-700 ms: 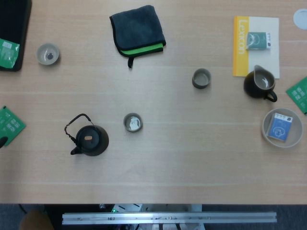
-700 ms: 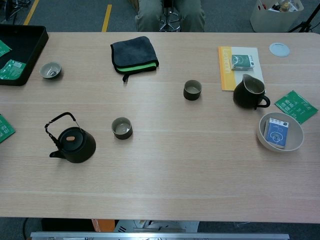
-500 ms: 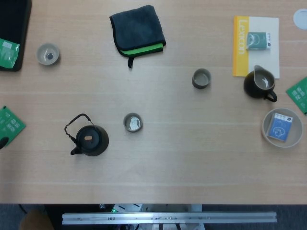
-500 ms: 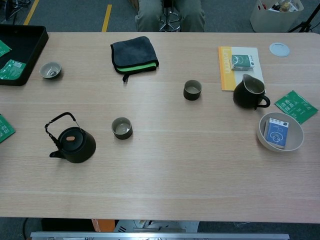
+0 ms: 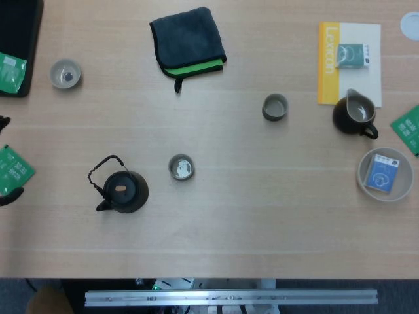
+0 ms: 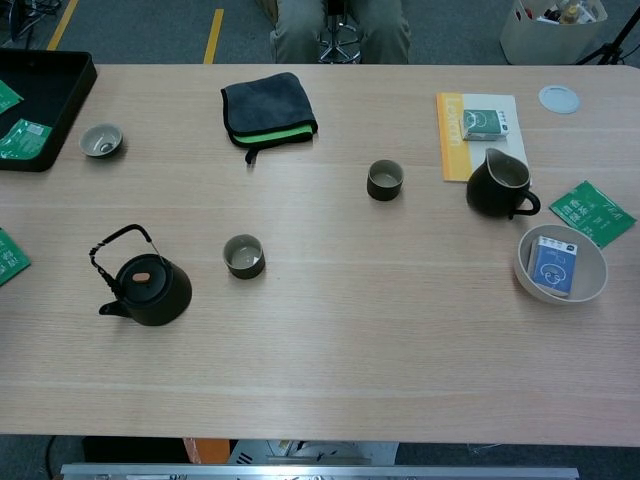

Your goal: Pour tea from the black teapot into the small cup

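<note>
Dark fingertips of the left hand (image 5: pixel 5 157) have just crept further in over the table's (image 5: pixel 262 216) left edge, starting a reach for the teapot (image 5: pixel 123 190); their spread and hold cannot be made out, and the right hand is unseen. The teapot stands untouched near the front-left, spout toward the front-left corner, handle arching back-left, with the cup (image 5: pixel 181 167) just beside it to the right.

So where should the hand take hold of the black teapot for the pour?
Probably by the wire bail handle of the black teapot, coming from above. The handle arches above the lid and leans toward the far side, leaving a gap beneath it for fingers, and the spout stays free.
</note>
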Motion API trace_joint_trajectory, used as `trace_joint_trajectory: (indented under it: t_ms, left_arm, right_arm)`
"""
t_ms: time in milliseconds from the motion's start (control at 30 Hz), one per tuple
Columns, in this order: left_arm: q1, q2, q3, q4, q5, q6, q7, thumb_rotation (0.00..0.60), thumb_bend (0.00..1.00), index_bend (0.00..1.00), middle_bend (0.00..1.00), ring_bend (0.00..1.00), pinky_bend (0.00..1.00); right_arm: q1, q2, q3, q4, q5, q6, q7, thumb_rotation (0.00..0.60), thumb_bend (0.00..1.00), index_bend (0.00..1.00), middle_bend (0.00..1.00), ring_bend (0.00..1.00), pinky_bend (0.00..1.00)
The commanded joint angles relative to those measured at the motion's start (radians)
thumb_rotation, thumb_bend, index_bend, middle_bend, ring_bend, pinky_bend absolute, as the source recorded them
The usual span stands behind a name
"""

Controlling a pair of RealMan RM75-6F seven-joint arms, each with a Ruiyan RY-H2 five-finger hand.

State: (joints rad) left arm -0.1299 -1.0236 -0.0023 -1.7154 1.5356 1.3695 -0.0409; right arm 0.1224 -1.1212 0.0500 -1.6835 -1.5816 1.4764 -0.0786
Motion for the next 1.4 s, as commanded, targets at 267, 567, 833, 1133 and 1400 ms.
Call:
trace_joint_trajectory:
  t_ms: [267,567,833,1133,1400]
  left_arm:
    - [-0.122,0.029,0.041,0.027,0.135,-0.146,-0.082,0.6,0.1,0.09,0.13,0.06,0.04]
    - [-0.217,-0.011,0.056,0.031,0.201,-0.238,-0.105,0.6,0.1,0.09,0.12,0.06,0.04]
    - [-0.29,-0.099,0.036,0.056,0.169,-0.318,-0.095,0.6,0.1,0.09,0.13,0.06,0.04]
    - [-0.33,-0.182,0.01,0.105,0.068,-0.385,-0.029,0.6,0.1,0.09,0.13,0.06,0.04]
    - [-0.35,-0.243,-0.002,0.159,-0.007,-0.419,-0.011,0.6,0.1,0.09,0.14,0.07,0.04]
  right_arm:
    - [0.02,0.03,0.032,-0.048,0.015,-0.003,-0.022,0.6,0.05,0.24,0.19,0.0,0.0]
    - [0.029,0.031,0.037,-0.057,0.027,-0.016,-0.027,0.6,0.05,0.24,0.19,0.0,0.0]
    - [0.022,0.032,0.03,-0.053,0.03,-0.012,-0.017,0.6,0.05,0.24,0.19,0.0,0.0]
    - [0.006,0.031,0.021,-0.037,0.031,0.003,0.006,0.6,0.05,0.24,0.19,0.0,0.0]
    - [0.001,0.027,0.018,-0.021,0.034,0.005,0.022,0.6,0.05,0.24,0.19,0.0,0.0]
